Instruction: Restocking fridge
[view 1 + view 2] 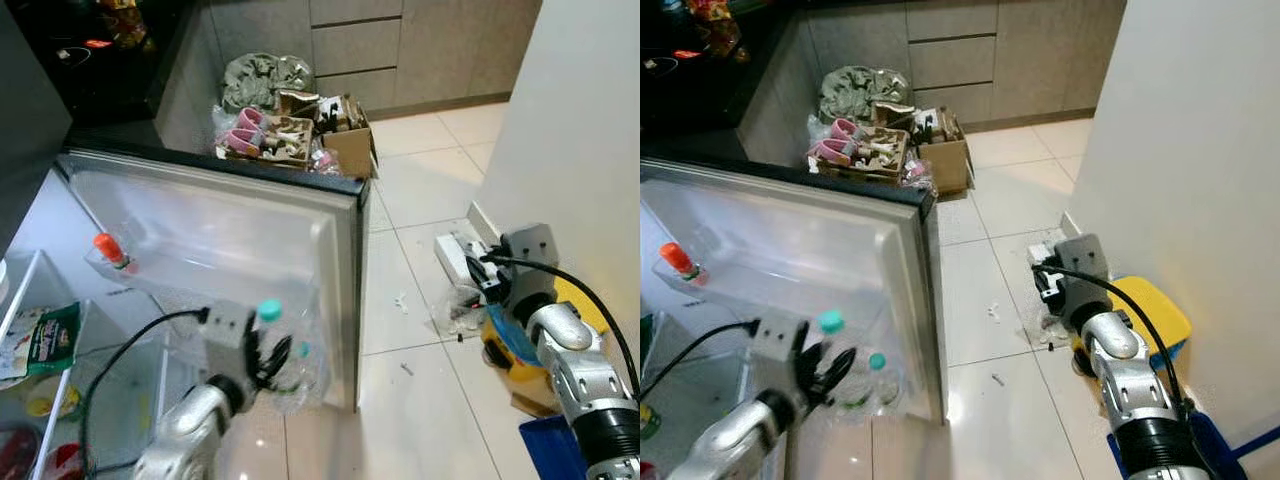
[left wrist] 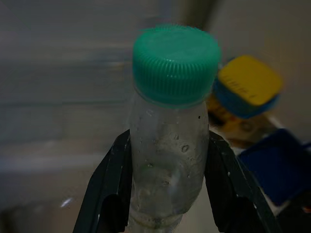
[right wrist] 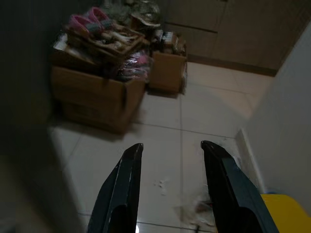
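My left gripper (image 1: 272,358) is shut on a clear plastic bottle with a green cap (image 1: 268,311), held low against the inside of the open fridge door (image 1: 230,240). The wrist view shows both black fingers (image 2: 109,194) clamped on the bottle's neck (image 2: 167,160) just under the cap. A second clear bottle with a teal cap (image 1: 877,362) stands in the door's bottom shelf, right beside the held one. A bottle with an orange cap (image 1: 110,250) sits in a higher door shelf. My right gripper (image 3: 170,150) hangs open over the floor, holding nothing.
Fridge shelves with packaged food (image 1: 35,345) lie at the left. Cardboard boxes full of clutter (image 1: 300,135) stand behind the door by grey cabinets. A white wall (image 1: 570,130) closes the right side, with a yellow and blue object (image 1: 560,330) and a power strip (image 1: 460,255) on the tiled floor.
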